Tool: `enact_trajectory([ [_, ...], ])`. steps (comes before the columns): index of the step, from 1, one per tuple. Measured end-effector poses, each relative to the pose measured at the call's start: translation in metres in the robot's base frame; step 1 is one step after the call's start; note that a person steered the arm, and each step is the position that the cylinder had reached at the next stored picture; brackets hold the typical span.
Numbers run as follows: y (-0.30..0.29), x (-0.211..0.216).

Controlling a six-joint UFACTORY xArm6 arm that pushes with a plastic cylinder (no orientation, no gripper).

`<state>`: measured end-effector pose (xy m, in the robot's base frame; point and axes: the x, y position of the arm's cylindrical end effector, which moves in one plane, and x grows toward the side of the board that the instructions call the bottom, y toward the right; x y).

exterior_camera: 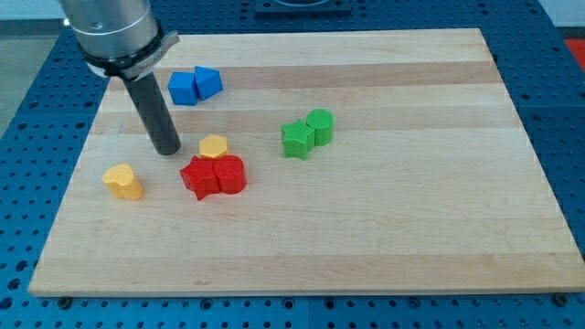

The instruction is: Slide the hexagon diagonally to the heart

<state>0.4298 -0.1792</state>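
yellow heart [122, 181]: 1x, farthest to the view's left, lobes toward the view's top-left, alone on the board.
my tip [168, 149]: on the board just left of the yellow hexagon, small gap, not touching as far as I can tell. Bare rod, no fingers to open or close.
blue blocks: 2x, touching, near the view's top-left; blue cube [184, 88] on the left, blue wedge-like block [207, 82] on the right.
yellow hexagon [213, 146]: 1x, right of the tip, touching the red pair's top edge. Up-right of the heart. No clear long axis; facing can't be told.
red blocks: 2x, touching; red star [199, 176], red cylinder [229, 174].
green blocks: 2x, touching, centre-right; green star [296, 139], green cylinder [319, 126].
wooden board [411, 201]: light wood, sitting on a blue pegboard table [567, 110].
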Motion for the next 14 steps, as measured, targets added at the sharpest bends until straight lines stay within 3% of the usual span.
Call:
enact_trajectory([
  [5, 0.115, -0.012],
  [8, 0.115, 0.022],
  [14, 0.050, 0.026],
])
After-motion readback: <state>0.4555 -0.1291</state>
